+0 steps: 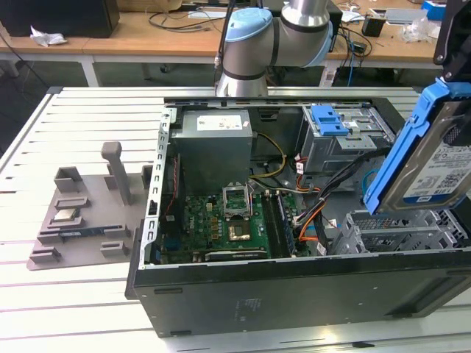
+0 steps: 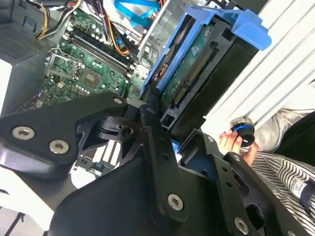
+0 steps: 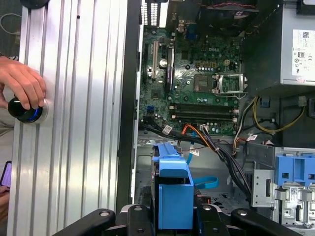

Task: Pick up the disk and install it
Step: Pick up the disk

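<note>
Already picked up, the disk hangs clamped in the gripper's fingers over one end of the open computer case, not yet installed.

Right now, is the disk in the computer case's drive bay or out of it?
Out. The gripper holds the disk tilted above the open computer case, not seated in any bay.

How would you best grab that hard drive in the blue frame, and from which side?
By the blue frame at one short end of the disk, coming in end-on, as the gripper does here: its fingers pinch two opposite sides. The flat slab's parallel sides suit a two-finger pinch, and most of its length hangs free.
</note>
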Robot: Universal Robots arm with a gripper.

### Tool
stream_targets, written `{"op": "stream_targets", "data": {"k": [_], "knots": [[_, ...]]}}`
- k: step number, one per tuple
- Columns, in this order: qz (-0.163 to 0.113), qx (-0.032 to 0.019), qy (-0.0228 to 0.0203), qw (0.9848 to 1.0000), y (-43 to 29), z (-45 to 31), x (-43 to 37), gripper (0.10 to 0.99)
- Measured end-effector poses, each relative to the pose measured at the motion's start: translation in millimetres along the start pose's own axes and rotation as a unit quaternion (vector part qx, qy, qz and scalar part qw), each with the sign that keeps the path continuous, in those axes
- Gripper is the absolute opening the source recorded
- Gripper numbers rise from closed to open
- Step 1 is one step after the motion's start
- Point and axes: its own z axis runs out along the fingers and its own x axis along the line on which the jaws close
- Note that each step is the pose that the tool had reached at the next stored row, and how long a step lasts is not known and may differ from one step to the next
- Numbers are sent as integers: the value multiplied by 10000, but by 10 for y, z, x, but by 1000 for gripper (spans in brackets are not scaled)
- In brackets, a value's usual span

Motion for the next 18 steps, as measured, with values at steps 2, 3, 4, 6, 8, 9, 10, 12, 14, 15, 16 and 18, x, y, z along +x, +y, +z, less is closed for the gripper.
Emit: {"op": "stream_targets", "data": {"k": [2, 3, 4, 6, 8, 9, 10, 12, 14, 15, 16, 18], "knots": [[0, 0, 0, 10000, 2, 1, 27, 369], [0, 0, 0, 10000, 2, 2, 40, 369], [0, 0, 0, 10000, 3, 4, 55, 369], [0, 0, -6, 10000, 4, 6, 78, 369], [38, 11, -207, 9998, -2, 16, 91, 369], [127, 13, -209, 9997, -9, 29, 92, 369], [220, 15, -213, 9995, -21, 53, 93, 369], [351, 17, -207, 9992, -60, 137, 68, 369], [362, 8, -173, 9992, -97, 257, -45, 369], [360, 8, -172, 9992, -99, 267, -46, 369], [361, 8, -171, 9992, -99, 268, -46, 369], [361, 8, -171, 9992, -99, 269, -46, 369]]}}
